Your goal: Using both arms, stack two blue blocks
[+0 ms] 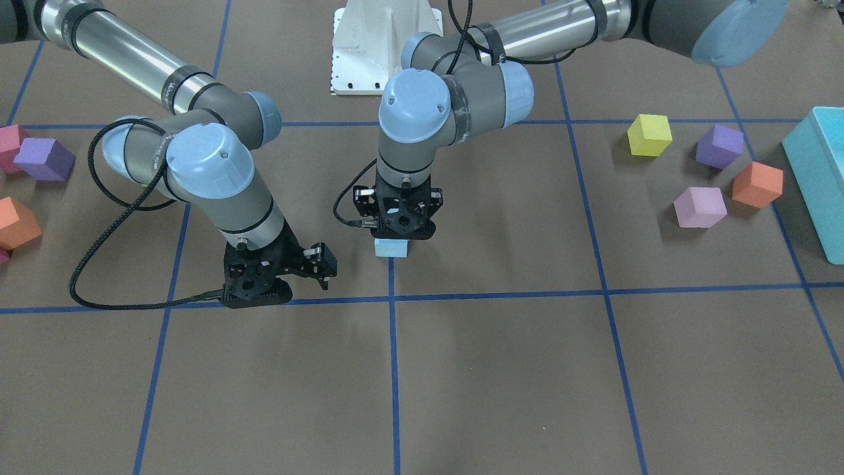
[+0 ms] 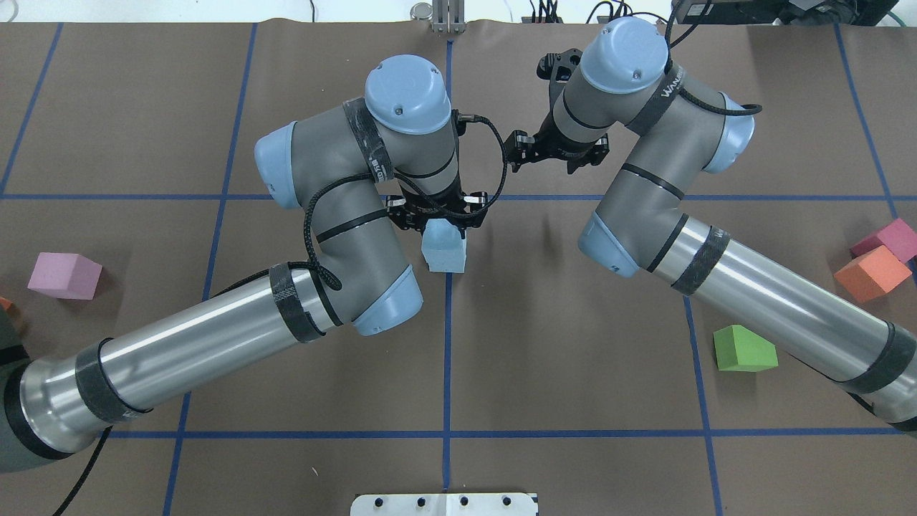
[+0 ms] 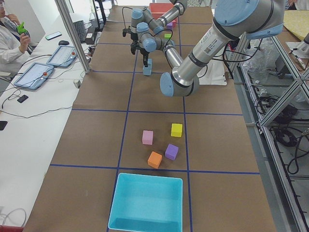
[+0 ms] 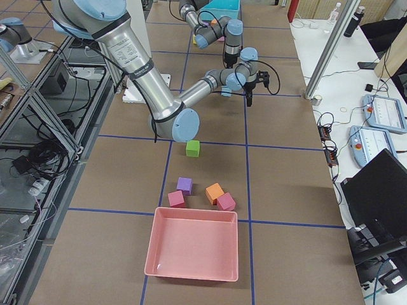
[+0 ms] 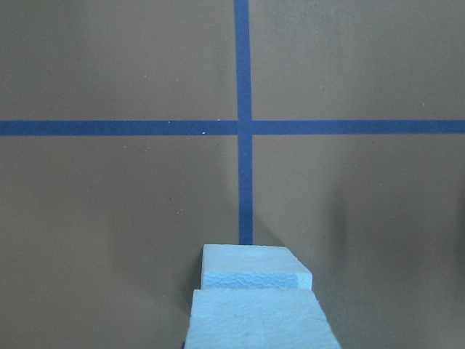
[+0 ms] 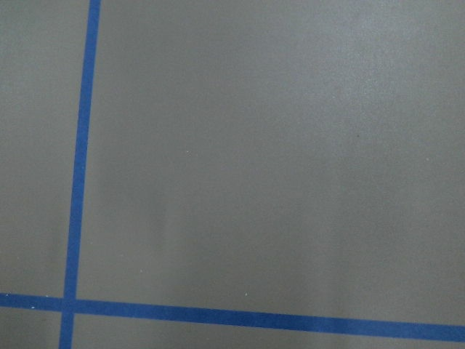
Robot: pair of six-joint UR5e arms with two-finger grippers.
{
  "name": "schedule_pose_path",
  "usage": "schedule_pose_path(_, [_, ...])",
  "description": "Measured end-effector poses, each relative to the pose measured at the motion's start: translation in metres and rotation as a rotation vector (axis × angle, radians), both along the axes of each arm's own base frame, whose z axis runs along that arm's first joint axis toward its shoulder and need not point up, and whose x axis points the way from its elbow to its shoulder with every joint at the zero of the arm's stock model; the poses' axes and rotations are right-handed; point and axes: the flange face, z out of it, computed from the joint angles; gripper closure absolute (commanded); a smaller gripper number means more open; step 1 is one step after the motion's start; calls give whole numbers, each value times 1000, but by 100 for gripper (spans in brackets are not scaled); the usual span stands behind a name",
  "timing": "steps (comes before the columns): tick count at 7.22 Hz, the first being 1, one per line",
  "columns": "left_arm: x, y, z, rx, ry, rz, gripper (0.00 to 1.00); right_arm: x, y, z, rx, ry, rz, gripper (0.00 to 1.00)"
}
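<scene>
Centre of the bench (image 2: 573, 358), on a blue tape line (image 5: 242, 182): the left gripper (image 2: 438, 215) hangs over the lower blue block (image 5: 251, 263), which rests on the bench, with the upper blue block (image 5: 258, 323) directly above it. From my console the fingers look pinched on the upper block's opposite sides. The wrist view hides them, and I cannot tell whether the two blocks touch. The right gripper (image 2: 555, 152) hovers nearby, farther from the base, fingers spread and empty.

I judge these blocks to be very light, soft foam with a matte, grippy skin. I would take them by two opposite side faces, about mid-height, with a gentle squeeze – too much would dent them. A stack this light could topple from a small nudge on release.

The count:
- Blue blocks: two, both here.
- Robot's left end: four other cubes – yellow cube (image 3: 176, 129), pale pink cube (image 3: 147, 137), purple cube (image 3: 171, 151) and orange cube (image 3: 154, 159) – plus one teal bin (image 3: 147, 177).
- Robot's right end: five – green cube (image 4: 193, 148), second purple cube (image 4: 184, 185), second orange cube (image 4: 215, 192), magenta cube (image 4: 176, 199) and rose cube (image 4: 226, 202) – plus one pink bin (image 4: 194, 210).
</scene>
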Motion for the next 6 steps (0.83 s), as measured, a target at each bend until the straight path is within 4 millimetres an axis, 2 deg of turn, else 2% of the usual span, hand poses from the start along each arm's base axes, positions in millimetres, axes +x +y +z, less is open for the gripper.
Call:
schedule_pose_path(1, [0, 0, 0, 1, 0, -1, 3, 0, 0, 1, 1, 2, 1, 0])
schedule_pose_path(4, [-1, -1, -1, 8, -3, -14, 2, 0, 0, 3, 2, 4, 4, 0])
schedule_pose_path(5, [-5, -2, -3, 9, -2, -18, 2, 2, 0, 1, 7, 0, 4, 0])
schedule_pose_path(6, [-16, -8, -4, 5, 2, -25, 2, 7, -1, -4, 19, -12, 8, 0])
